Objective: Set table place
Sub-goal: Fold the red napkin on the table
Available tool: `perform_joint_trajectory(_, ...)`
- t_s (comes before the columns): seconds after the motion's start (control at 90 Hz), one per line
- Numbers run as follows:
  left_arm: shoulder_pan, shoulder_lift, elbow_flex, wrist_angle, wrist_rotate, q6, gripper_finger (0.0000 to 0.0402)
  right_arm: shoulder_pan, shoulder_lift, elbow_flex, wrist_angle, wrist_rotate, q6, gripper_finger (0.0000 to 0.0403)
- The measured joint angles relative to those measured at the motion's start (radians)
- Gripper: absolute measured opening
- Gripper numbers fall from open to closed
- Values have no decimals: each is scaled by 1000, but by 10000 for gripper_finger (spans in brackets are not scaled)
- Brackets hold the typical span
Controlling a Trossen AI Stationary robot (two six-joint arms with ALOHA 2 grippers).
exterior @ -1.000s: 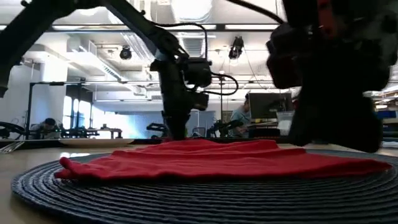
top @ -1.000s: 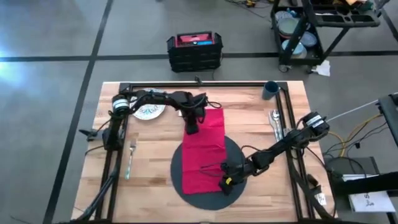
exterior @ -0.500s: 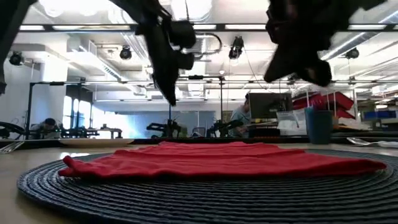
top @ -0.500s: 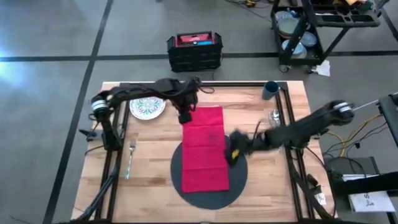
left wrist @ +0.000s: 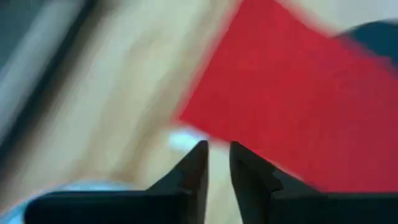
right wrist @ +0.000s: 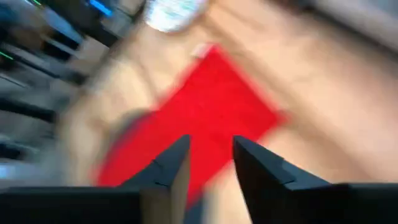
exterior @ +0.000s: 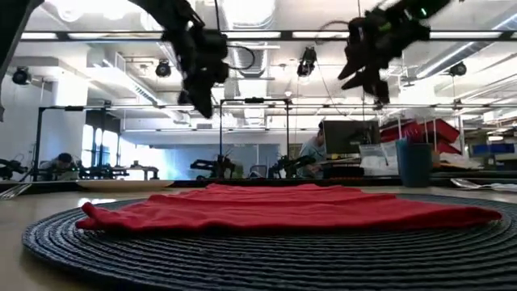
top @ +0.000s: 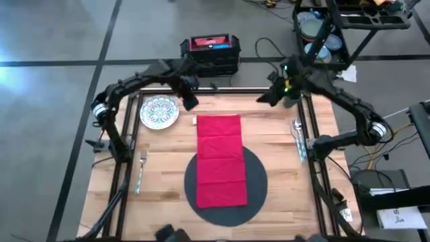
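The red napkin (top: 220, 160) lies flat as a long rectangle. Its near half rests on the round dark mat (top: 259, 185) and its far half on the wooden table (top: 168, 202). The patterned plate (top: 159, 111) sits at the far left and a fork (top: 141, 169) lies left of the mat. A spoon and knife (top: 297, 138) lie at the right, and the blue cup (exterior: 414, 164) stands at the far right. My left gripper (top: 190, 101) hangs high between plate and napkin, open by a narrow gap (left wrist: 217, 155). My right gripper (top: 267, 98) is raised beside the cup, open (right wrist: 211, 155). Both hold nothing.
A black rail frame (top: 222, 90) edges the table at the far side and runs along both sides. A black and red crate (top: 209, 54) stands on the floor beyond the far edge. A cart (top: 336, 27) stands at the far right.
Both grippers have left the napkin and risen. The left has gone toward the far edge near the plate, the right toward the far right by the cup. The napkin still lies smooth and straight over the mat.
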Motion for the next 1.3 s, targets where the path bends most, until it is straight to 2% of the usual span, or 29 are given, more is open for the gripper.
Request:
perform_joint_trajectory(0.067, 3, 0, 85, -70, -97, 52, 87, 10, 44, 147, -82, 110, -106, 135)
perform_joint_trajectory(0.178, 31, 0, 223, -141, -124, 101, 93, -10, 134, 378, -162, 152, -203, 138)
perform_joint_trajectory(0.322, 91, 6, 363, -205, -123, 98, 86, -47, 297, 650, -303, 162, -262, 130)
perform_joint_trajectory(0.467, 157, 33, 393, -196, -26, 115, 74, -71, 393, 730, -297, 126, -256, 124)
perform_joint_trajectory(0.633, 181, 85, 258, -127, 60, 128, 65, -72, 501, 664, -348, 56, -275, 129)
perform_joint_trajectory(0.756, 178, 111, 89, -2, 158, 144, 65, -66, 558, 549, -339, -76, -279, 130)
perform_joint_trajectory(0.844, 178, 123, -25, 77, 240, 142, 69, -66, 578, 439, -298, -122, -283, 127)
perform_joint_trajectory(1.033, 173, 127, -226, 208, 366, 103, 78, -26, 579, 242, -125, -160, -248, 117)
perform_joint_trajectory(1.3, 147, 128, -355, 351, 396, 34, 68, 14, 579, 91, 111, -153, -132, 115)
